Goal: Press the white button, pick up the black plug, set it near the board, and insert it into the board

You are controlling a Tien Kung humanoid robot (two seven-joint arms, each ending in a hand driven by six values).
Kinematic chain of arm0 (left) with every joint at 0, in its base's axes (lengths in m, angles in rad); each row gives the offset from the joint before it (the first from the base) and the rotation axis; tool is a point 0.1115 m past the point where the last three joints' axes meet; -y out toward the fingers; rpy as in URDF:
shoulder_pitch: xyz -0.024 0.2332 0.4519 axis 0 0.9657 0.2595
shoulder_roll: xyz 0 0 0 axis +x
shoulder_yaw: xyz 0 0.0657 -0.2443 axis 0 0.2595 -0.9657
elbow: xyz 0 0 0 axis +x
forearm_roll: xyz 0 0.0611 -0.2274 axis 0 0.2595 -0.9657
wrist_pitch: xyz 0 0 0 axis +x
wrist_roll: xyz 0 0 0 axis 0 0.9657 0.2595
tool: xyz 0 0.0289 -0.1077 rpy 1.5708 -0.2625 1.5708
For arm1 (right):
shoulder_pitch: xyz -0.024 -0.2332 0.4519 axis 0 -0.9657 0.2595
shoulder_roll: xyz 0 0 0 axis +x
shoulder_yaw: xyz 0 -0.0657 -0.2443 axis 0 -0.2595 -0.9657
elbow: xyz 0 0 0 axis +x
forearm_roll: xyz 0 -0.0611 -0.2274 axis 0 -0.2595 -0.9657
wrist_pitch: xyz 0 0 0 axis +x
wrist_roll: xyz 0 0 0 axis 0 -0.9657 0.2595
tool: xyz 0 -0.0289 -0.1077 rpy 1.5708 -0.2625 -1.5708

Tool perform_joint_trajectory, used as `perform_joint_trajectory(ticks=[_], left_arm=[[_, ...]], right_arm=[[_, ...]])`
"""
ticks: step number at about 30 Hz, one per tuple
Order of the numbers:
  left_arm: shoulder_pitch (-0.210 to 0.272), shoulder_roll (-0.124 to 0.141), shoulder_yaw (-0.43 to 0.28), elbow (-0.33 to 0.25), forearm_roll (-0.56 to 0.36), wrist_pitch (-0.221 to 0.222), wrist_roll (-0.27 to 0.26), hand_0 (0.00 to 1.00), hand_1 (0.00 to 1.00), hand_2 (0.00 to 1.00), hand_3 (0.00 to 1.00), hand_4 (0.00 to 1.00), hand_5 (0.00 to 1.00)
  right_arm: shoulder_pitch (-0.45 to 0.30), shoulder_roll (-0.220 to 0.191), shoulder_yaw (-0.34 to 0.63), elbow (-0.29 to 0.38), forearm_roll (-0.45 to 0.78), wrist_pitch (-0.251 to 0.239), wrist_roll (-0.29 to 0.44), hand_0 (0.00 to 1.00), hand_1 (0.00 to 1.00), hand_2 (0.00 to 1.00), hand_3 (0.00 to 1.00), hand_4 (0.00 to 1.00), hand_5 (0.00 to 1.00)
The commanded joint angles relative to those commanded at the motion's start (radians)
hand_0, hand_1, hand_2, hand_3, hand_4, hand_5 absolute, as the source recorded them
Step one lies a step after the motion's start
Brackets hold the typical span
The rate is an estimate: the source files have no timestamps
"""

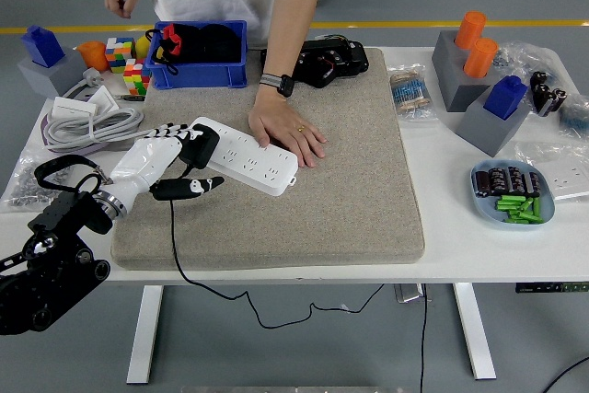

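step: insert black plug [199, 146] | left robot hand [170, 165] grasping it at white board [242, 154] left end | advice: square prongs over socket, press straight | person's hand [287, 134] steadies board

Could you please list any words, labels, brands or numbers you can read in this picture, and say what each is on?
No text here can be read.
Power strip: any marking is too small to read.
Black plug, held in the left hand: no label shows.
Black device behind the mat: any print is blurred.
Bags of small parts: no legible label.
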Motion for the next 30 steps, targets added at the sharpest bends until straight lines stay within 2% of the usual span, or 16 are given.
perform_joint_trajectory(ticks=[21, 30], left_arm=[[-0.062, -0.042, 0.049, 0.066, -0.031, -0.022, 0.019, 0.947, 0.942, 0.859, 0.834, 0.866, 0.76], [-0.06, -0.043, 0.053, 0.066, -0.04, -0.028, 0.025, 0.938, 0.936, 0.859, 0.831, 0.866, 0.761]], right_arm=[[-0.006, 0.004, 0.006, 0.0, 0.0, 0.0, 0.0, 0.711, 0.674, 0.668, 0.615, 0.661, 0.372], [-0.008, 0.009, 0.009, 0.0, -0.001, 0.0, 0.001, 0.711, 0.674, 0.667, 0.615, 0.662, 0.371]])
